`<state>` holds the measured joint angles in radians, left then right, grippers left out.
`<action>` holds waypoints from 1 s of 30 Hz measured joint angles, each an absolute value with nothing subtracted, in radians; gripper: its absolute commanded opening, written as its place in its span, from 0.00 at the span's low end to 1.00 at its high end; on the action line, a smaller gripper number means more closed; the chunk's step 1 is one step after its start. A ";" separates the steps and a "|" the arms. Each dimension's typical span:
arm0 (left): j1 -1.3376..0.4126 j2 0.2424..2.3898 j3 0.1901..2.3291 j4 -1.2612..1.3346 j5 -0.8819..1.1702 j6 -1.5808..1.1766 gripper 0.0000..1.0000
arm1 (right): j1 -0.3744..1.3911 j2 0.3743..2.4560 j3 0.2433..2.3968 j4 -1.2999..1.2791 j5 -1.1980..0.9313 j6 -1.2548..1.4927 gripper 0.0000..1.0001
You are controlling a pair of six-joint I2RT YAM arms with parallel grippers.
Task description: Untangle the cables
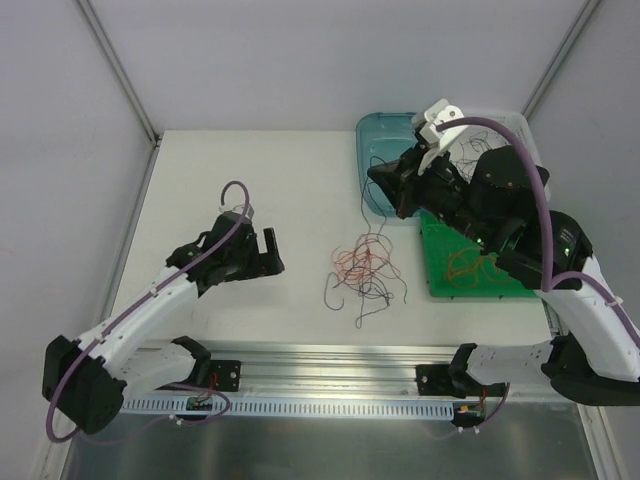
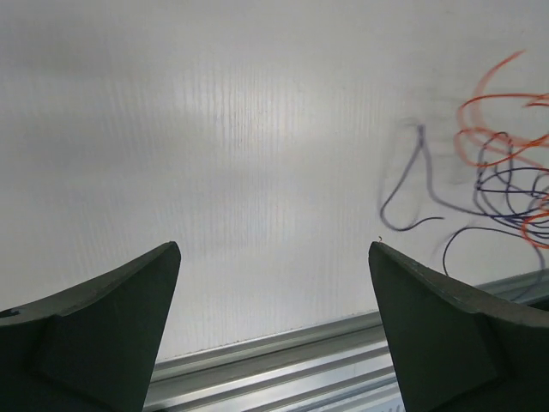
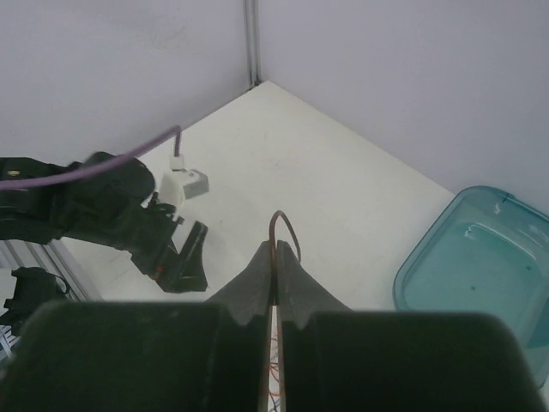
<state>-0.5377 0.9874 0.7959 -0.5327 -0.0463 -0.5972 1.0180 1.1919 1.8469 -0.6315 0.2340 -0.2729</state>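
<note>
The cables point(image 1: 365, 265) lie as a loose tangle of thin orange-red, black and purple strands on the white table, between the two arms. My right gripper point(image 1: 383, 183) hangs above and behind the tangle. In the right wrist view my right gripper point(image 3: 276, 249) is shut on a thin reddish cable point(image 3: 279, 225), which loops out above the fingertips. My left gripper point(image 1: 268, 250) is left of the tangle and apart from it. It stands open point(image 2: 274, 245) with nothing between its fingers point(image 2: 129, 326). The cables point(image 2: 506, 163) show at that view's right edge.
A teal tray point(image 1: 385, 135) sits at the back right, also seen as the teal tray point(image 3: 480, 257). A green tray point(image 1: 440, 275) in front of it holds orange strands point(image 1: 465, 265). An aluminium rail point(image 1: 330, 355) runs along the near table edge. White walls enclose the table.
</note>
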 measured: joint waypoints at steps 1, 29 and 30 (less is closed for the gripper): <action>-0.538 1.031 0.786 -0.514 -0.031 -0.606 0.93 | 1.018 1.193 1.863 -0.643 0.231 -0.277 0.01; -1.028 1.768 0.938 0.456 0.068 -0.518 0.85 | 1.016 1.158 1.711 -0.723 0.198 -0.250 0.01; -1.037 1.794 0.960 0.463 0.059 -0.520 0.75 | 1.016 1.150 1.711 -0.723 0.198 -0.248 0.01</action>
<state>-1.0367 1.7939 0.9604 0.4633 0.0586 -0.5198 1.0157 1.1496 1.7107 -0.7235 0.1978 -0.2478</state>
